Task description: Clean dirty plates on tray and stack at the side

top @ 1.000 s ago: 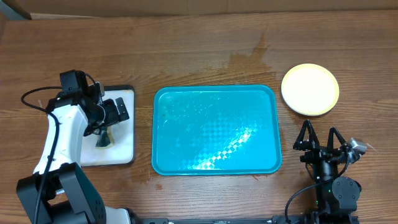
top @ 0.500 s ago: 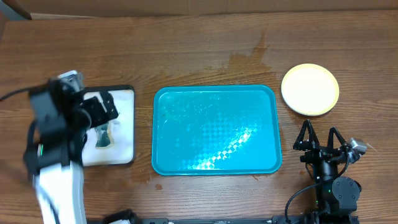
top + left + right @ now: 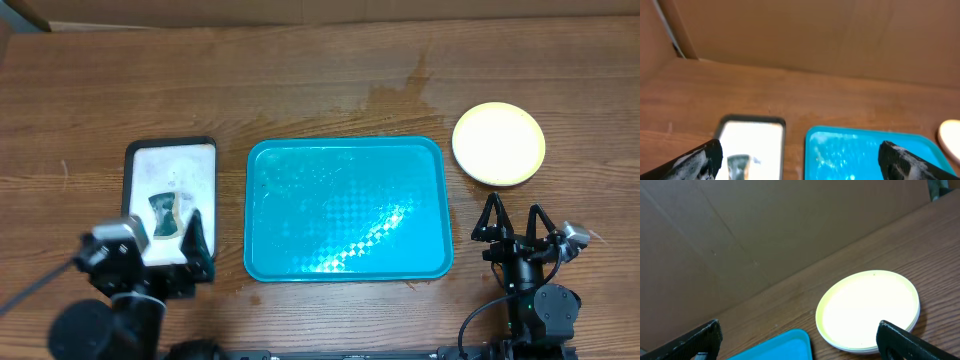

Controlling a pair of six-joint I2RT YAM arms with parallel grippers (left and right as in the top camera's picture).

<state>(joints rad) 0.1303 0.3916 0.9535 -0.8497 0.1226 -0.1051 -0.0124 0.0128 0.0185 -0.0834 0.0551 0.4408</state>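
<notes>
Brown wood-grain desk [image 3: 320,90], damp stain [image 3: 400,95] behind tray [image 3: 345,208], cardboard wall [image 3: 815,35] further behind it. Plates [image 3: 498,143] stacked right of tray. My left hand [image 3: 800,152] and right hand [image 3: 514,215] gape wide, empty.

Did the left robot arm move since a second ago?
Yes. The left gripper pulled back from over the small white tray toward the robot's edge of the table.

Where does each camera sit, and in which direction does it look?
Overhead: above the table, looking straight down on the turquoise tray; left gripper and right gripper show at the bottom.
Left wrist: behind the open left gripper, facing the small white tray.
Right wrist: behind the open right gripper, facing the stacked plates.
Shared: both wrist views catch the turquoise tray.
</notes>
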